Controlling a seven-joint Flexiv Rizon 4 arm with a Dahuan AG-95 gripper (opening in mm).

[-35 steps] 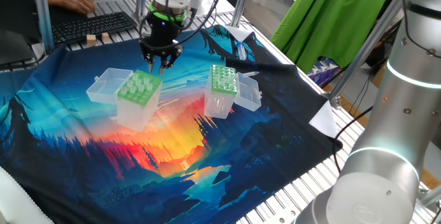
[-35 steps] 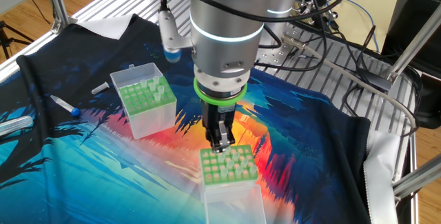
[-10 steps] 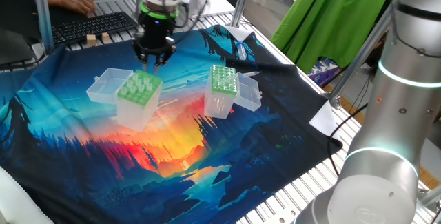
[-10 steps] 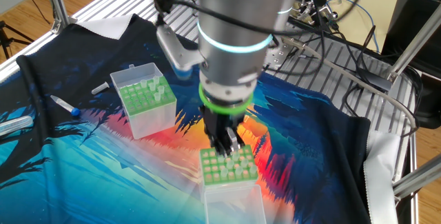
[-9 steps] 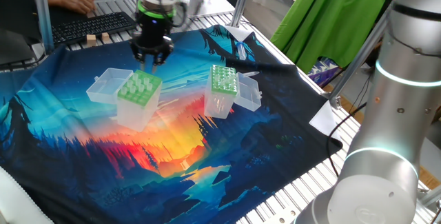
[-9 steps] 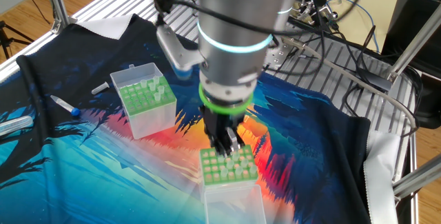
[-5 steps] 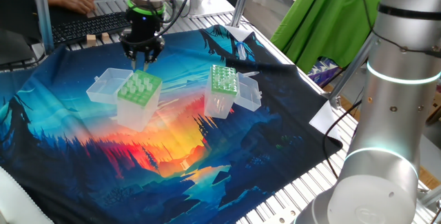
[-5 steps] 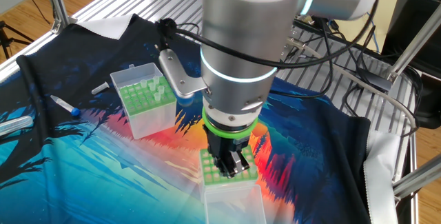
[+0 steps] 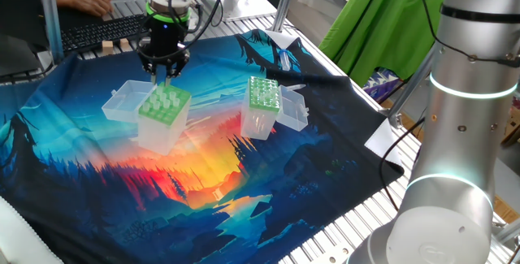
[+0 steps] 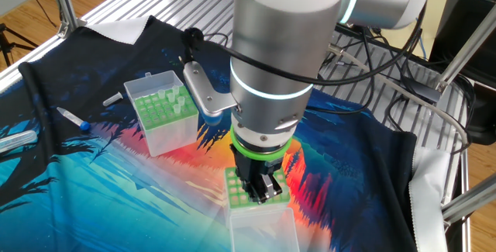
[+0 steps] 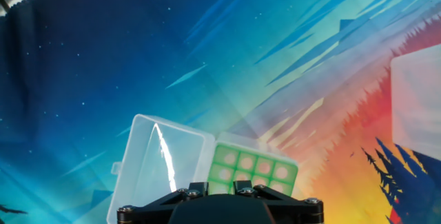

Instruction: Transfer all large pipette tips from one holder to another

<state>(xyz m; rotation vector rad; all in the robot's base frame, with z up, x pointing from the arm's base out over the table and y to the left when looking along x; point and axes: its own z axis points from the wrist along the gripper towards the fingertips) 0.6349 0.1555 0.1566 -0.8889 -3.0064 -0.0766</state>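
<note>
- The gripper (image 9: pixel 165 73) has slid over and dropped to hover just above the wide-holed box (image 9: pixel 163 101); fingers part-open, nothing visibly held, so I judge a pick is about to begin.
- Directly below it: light-green top plate, clear walls, pale tips (image 10: pixel 248 196) seated in the holes, clear hinged lid (image 11: pixel 160 160) lying open alongside.
- Well apart from the hand: the narrower box (image 9: pixel 263 95) with a finely dotted, darker-green top.
- Glossy printed cloth (image 9: pixel 203 166) underneath everything.

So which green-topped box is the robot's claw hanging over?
The gripper hangs over the box with the light-green, wide-holed top. The other box, darker green with tiny holes, stands apart from it.
</note>
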